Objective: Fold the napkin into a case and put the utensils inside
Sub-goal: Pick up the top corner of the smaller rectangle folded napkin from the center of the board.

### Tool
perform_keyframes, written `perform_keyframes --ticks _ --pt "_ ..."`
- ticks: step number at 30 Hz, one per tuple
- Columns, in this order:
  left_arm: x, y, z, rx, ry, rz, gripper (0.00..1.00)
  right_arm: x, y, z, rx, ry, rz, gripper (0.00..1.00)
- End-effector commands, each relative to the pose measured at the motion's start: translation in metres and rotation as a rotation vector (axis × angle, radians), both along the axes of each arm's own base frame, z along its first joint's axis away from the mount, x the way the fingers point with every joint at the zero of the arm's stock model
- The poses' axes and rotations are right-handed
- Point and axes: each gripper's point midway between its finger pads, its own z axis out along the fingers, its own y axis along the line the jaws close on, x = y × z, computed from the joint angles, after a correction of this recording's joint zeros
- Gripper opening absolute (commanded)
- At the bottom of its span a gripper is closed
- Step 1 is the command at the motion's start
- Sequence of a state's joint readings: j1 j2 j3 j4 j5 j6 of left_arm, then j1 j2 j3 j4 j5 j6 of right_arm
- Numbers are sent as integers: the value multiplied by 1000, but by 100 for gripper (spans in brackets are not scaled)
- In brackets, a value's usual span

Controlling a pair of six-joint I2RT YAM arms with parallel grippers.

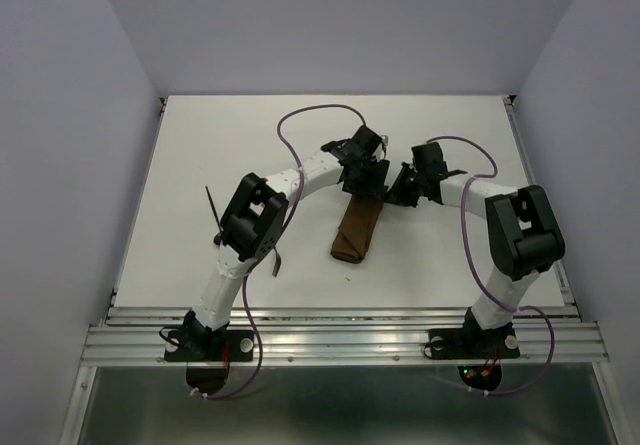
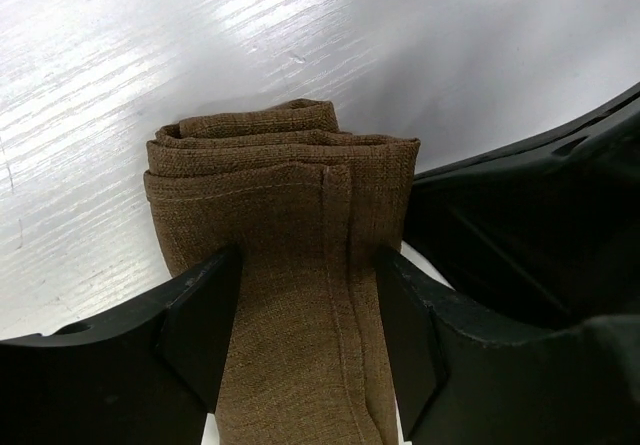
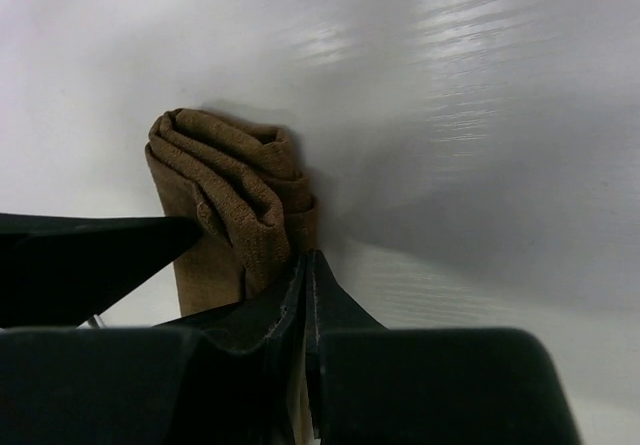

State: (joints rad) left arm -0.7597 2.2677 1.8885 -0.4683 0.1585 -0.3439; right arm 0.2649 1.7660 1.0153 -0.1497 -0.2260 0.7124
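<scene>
Left gripper (image 2: 305, 340) part open, fingers (image 2: 200, 325) straddling napkin (image 2: 290, 195), gripping nothing; cloth fills gap between them. Right gripper (image 3: 308, 265) pressed closed at napkin's edge, just beside layered end folds; I can't tell whether any cloth is nipped. Both grippers sit at far end of napkin, which lies folded into narrow strip mid-table (image 1: 450, 145), near end free. Long utensil (image 1: 213, 208) lies on table left of left arm (image 1: 255, 215), well apart from napkin. I make out second dark piece (image 1: 277, 258) by that arm's elbow, mostly hidden.
</scene>
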Motion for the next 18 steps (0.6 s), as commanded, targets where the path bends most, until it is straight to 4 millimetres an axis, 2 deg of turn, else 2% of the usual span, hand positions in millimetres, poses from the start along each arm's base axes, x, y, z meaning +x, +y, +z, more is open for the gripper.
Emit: perform_keyframes --ticks 1,8,12,15,18 --pt "7 -9 31 -47 -60 -28 67 14 25 24 101 -80 57 6" --pt "0 -15 33 -94 -53 -74 67 15 31 36 142 -103 70 5" --pt "-2 -22 37 -130 -65 -100 64 12 36 40 160 -110 80 5" --pt "-4 -27 37 -139 -69 -118 54 10 37 42 171 -112 82 5" --pt "-6 -30 40 -146 -76 -120 49 10 38 45 178 -118 84 4"
